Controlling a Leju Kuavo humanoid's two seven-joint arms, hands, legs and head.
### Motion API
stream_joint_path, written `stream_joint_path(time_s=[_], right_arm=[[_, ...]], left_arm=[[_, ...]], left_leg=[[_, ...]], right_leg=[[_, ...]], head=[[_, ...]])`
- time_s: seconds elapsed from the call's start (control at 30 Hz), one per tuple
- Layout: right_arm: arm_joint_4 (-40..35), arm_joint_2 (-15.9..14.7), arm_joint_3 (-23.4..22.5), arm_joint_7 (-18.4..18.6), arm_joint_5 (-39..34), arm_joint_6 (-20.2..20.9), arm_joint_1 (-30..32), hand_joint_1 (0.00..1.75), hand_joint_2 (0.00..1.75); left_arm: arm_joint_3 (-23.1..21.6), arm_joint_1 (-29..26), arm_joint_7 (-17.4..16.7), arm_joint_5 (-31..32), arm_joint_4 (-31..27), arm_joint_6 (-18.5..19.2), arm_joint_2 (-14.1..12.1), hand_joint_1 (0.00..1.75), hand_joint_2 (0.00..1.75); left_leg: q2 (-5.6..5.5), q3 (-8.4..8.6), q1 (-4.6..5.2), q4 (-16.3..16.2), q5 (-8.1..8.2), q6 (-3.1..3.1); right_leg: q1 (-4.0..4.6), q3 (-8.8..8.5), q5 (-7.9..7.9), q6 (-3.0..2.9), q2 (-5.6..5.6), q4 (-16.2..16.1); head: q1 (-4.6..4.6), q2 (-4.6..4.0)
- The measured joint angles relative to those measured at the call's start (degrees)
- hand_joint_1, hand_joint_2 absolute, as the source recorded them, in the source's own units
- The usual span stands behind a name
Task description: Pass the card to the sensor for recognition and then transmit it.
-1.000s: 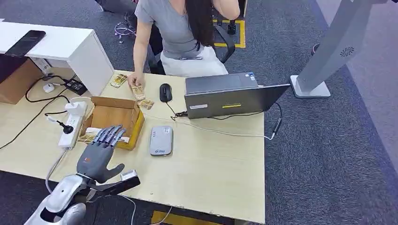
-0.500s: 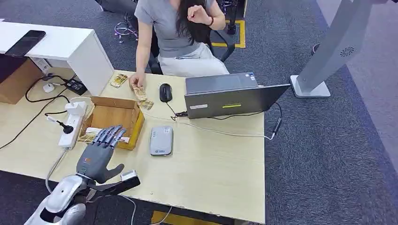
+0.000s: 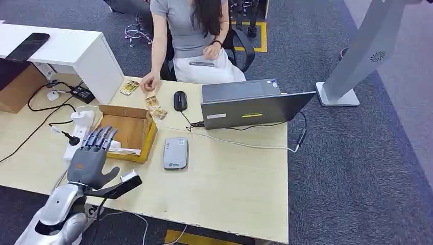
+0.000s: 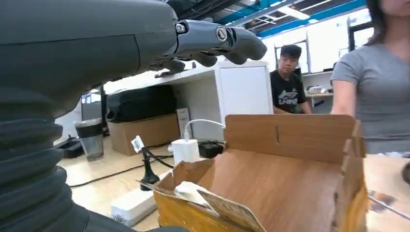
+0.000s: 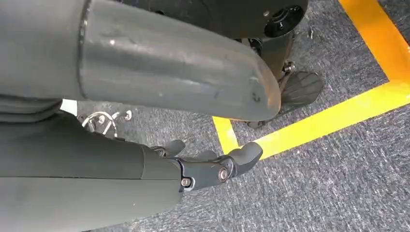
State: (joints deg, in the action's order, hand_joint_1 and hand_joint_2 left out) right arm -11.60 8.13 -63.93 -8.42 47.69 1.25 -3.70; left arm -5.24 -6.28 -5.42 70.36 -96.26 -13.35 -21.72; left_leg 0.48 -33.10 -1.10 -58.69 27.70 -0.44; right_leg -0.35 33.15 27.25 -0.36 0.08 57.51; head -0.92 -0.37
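My left hand hovers over the desk at the near left corner of the open cardboard box. Its fingers stretch toward the box, the thumb is apart, and it holds nothing. In the left wrist view the fingers reach above the box, where cards lie against the near wall. The grey card sensor lies flat to the right of the box. Several cards lie on the desk behind the box, near a person's hand. My right hand hangs over the carpet, holding nothing.
A white power strip with cables lies left of the box. Behind the sensor are a black mouse and a laptop, with a white cable across the desk. A person sits at the far side. The desk is bare to the right.
My left hand has shifted left and slightly forward, uncovering the box's near edge. The person has lifted a hand off the cards on the desk and lowered the other arm.
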Motion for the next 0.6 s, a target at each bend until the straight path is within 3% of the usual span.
stream_joint_path(time_s=[0.23,0.6], right_arm=[[0.0,0.0,0.0,0.5,0.8,0.1,-0.1,0.00,0.00],[0.0,0.0,0.0,0.5,1.0,0.1,-0.2,0.00,0.00]], left_arm=[[0.3,4.5,-0.5,0.0,4.5,0.5,1.0,0.00,1.75],[0.3,5.7,-0.5,0.0,6.4,0.6,1.7,0.00,1.75]], left_leg=[[-0.08,0.00,0.00,0.0,-0.03,0.02],[-0.08,0.00,0.00,0.0,-0.02,0.02]], right_leg=[[0.00,-0.02,-0.02,-0.02,-0.07,0.0],[0.00,-0.01,-0.01,-0.01,-0.07,0.0]], head=[[0.00,0.00],[0.00,0.00]])
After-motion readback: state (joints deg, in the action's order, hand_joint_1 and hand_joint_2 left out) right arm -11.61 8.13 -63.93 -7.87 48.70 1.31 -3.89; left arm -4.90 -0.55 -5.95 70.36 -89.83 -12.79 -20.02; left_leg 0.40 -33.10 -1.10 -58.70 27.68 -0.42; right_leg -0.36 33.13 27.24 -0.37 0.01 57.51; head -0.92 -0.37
